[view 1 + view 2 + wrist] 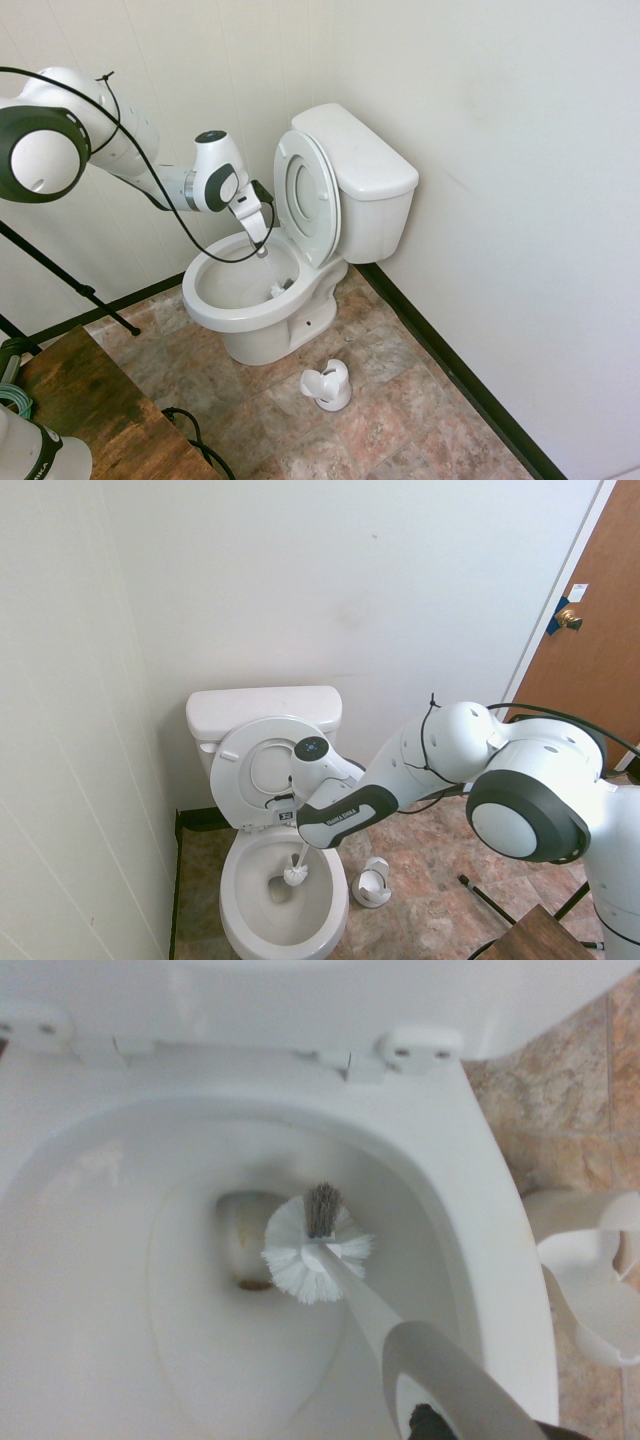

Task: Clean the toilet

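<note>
White brush handle (420,1360) fills the near corner of the wrist view and runs down to the brush head (312,1255), which sits low in the bowl beside the drain opening (245,1245). Gripper (258,238) hangs over the bowl just in front of the raised seat and lid (305,195); its fingers are closed on the handle top, pointing almost straight down. Toilet (285,895) stands against the back wall, tank (262,710) behind the seat. Brush holder (328,385) rests on the floor just beside the toilet base, apart from it.

Judgement: scrubbing step under way. To do it well, keep the bristles pressed on the bowl wall, sweep around the drain and up under the rim, and hold the handle clear of the seat hinges (415,1045). Brownish mark at the drain edge deserves extra passes.
</note>
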### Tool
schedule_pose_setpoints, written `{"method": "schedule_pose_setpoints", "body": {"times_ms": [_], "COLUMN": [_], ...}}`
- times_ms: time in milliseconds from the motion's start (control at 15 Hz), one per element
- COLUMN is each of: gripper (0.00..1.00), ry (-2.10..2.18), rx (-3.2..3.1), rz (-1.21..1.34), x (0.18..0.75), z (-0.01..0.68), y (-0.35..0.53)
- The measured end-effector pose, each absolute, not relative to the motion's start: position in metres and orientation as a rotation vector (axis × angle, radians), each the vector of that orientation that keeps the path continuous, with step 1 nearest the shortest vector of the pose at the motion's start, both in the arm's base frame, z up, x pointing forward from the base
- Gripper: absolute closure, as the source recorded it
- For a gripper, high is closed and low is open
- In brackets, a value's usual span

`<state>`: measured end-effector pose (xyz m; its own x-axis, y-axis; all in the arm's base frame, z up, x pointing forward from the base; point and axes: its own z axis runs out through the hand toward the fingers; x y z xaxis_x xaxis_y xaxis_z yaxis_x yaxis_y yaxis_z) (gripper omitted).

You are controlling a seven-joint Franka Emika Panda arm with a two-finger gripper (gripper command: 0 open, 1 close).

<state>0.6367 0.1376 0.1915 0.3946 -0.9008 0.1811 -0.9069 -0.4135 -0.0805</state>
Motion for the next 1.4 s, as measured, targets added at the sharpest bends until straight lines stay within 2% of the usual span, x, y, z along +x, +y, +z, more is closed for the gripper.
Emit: {"method": "schedule_pose_setpoints", "body": {"times_ms": [333,600,867,1200,1400], "gripper": [1.0,1.0,1.0,1.0,1.0], "ry": [-1.63,-1.54,-1.476,-1.416,-1.481], "rx": [2.6,2.666,2.706,2.74,2.744], "rz": [0.325,0.366,0.362,0.415,0.473], "x": [0.689,0.695,0.671,0.609,0.576], "z": [0.195,0.215,0.254,0.357,0.417], "y": [0.19,0.271,0.312,0.327,0.306]}}
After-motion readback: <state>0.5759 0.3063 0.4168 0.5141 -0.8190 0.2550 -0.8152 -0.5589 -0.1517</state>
